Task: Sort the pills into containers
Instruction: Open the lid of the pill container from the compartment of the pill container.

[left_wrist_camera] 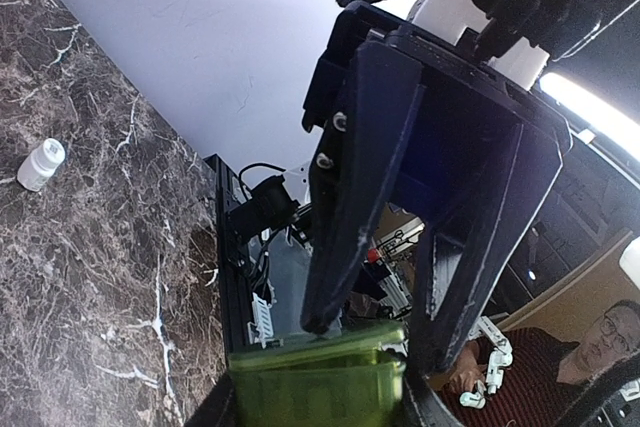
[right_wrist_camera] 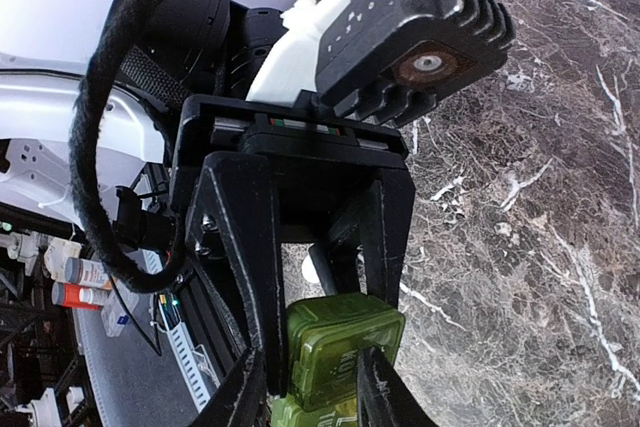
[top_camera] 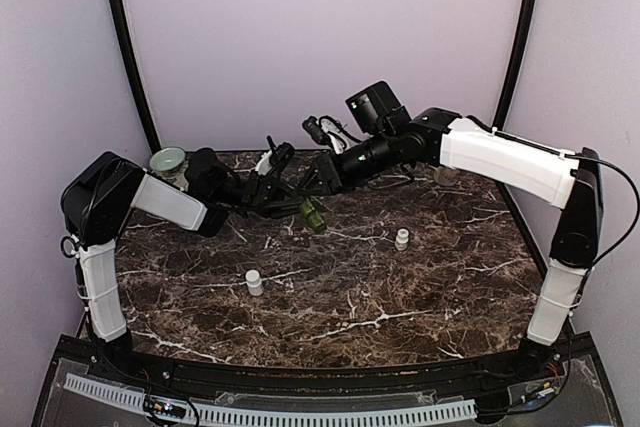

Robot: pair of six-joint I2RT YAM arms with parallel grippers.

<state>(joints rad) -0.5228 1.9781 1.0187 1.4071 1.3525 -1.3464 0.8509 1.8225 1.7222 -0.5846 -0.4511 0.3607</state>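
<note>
Both arms' jaws seem clenched on the green container (right_wrist_camera: 345, 342), lifted near the table's (top_camera: 420, 287) far edge.

Left arm (top_camera: 165, 202), right arm (top_camera: 500, 162): white shells, black joints; finned black housing (right_wrist_camera: 420, 37), rusty round hub on its end; thick black cable (right_wrist_camera: 88, 137) looping left of housing; dark tapered fingers (left_wrist_camera: 350, 197), two silver screws.

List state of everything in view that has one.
Left gripper: shut on green pill box
Right gripper: shut on green pill box
Green pill box: held between both grippers, lids unclear
Left white bottle: upright, capped, ungripped
Right white bottle: upright, capped, ungripped
Bowl: upright, back left
</note>
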